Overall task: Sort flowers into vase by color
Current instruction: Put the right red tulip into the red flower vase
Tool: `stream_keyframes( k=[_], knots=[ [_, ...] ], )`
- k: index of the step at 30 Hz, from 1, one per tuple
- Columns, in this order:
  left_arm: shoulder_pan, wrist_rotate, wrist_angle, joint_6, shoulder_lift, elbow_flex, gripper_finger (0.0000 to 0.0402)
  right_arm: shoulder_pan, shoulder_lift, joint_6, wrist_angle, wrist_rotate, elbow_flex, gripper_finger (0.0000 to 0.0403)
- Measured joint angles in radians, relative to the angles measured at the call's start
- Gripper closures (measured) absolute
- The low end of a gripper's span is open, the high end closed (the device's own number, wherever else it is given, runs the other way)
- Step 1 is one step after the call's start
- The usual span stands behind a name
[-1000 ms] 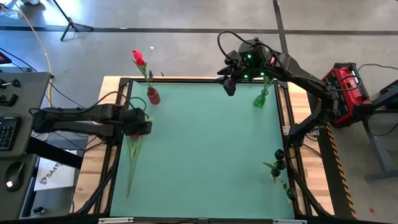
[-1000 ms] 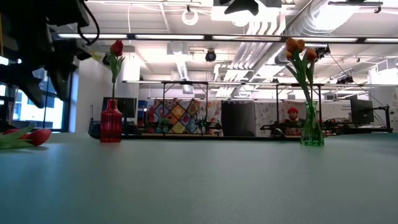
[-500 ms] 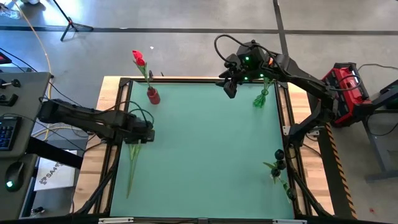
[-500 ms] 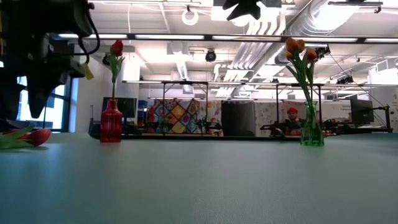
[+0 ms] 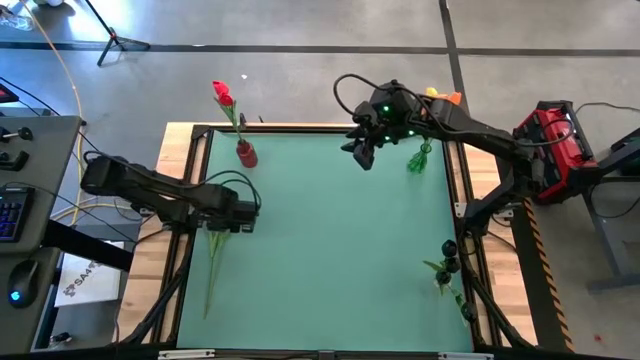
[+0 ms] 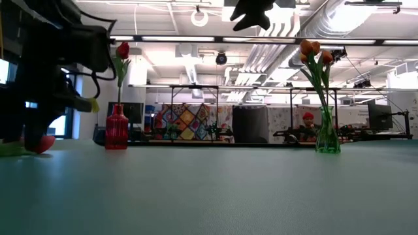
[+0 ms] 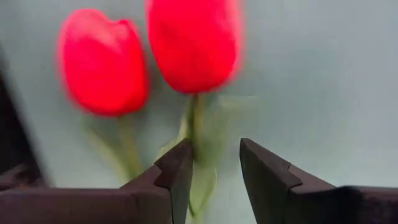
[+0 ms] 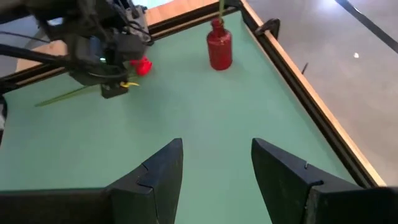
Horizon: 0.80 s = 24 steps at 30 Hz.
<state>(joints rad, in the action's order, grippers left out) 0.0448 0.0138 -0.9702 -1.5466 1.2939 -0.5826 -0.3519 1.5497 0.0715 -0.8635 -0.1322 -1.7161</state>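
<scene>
Two red tulips (image 7: 193, 46) lie on the green counter (image 5: 330, 250) near its left edge. The left pincer (image 7: 214, 171) has come down over them since a moment ago, its fingers half open around one stem, narrowing, not yet gripping. The right pincer (image 8: 214, 165) waits open above the far edge.

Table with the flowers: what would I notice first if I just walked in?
Probably the two bright red tulips lying at the left edge of the green table, with the left gripper down over their stems. Next, the red glass vase at the far left corner holding a red tulip, and the clear green vase of orange tulips at the far right.
</scene>
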Motion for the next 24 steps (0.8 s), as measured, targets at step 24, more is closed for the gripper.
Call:
stream_keyframes(
  k=[24],
  knots=[
    [-0.006,-0.019,0.087,-0.059,-0.158,0.041,0.0397,-0.008,-0.029,-0.028,0.008,0.012,0.001,0.0224]
  ],
)
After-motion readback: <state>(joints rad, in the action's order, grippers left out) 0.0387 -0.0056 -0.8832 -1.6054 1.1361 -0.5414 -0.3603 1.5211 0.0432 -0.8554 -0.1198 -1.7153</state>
